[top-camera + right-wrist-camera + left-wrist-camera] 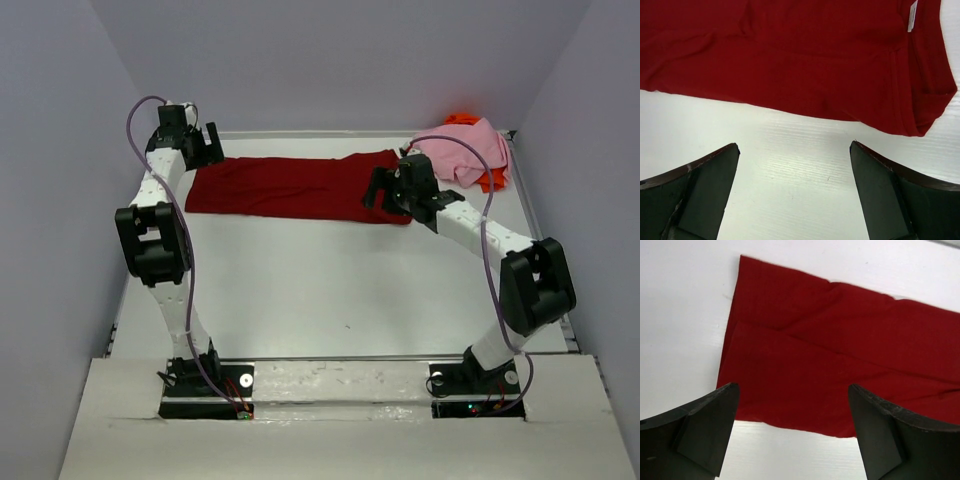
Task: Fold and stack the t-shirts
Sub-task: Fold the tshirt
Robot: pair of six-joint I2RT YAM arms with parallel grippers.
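Note:
The dark red t-shirt (pixel 295 187) lies flat in a long folded strip across the back of the table. Its left end fills the left wrist view (pixel 840 355), its right end with a white label the right wrist view (pixel 805 55). My left gripper (pixel 207 146) hovers over the strip's left end, open and empty (pixel 792 400). My right gripper (pixel 385 190) stands open at the strip's right end, over bare table just short of the cloth's edge (pixel 794 160). The light pink t-shirt (pixel 462 152) lies crumpled on the bright orange one (pixel 490 180) at the back right.
The white table (pixel 330 290) is bordered by a raised rim at the back (pixel 300 134) and right (pixel 535 210). Grey walls close in on both sides. Both arm bases (pixel 205 385) sit at the near edge.

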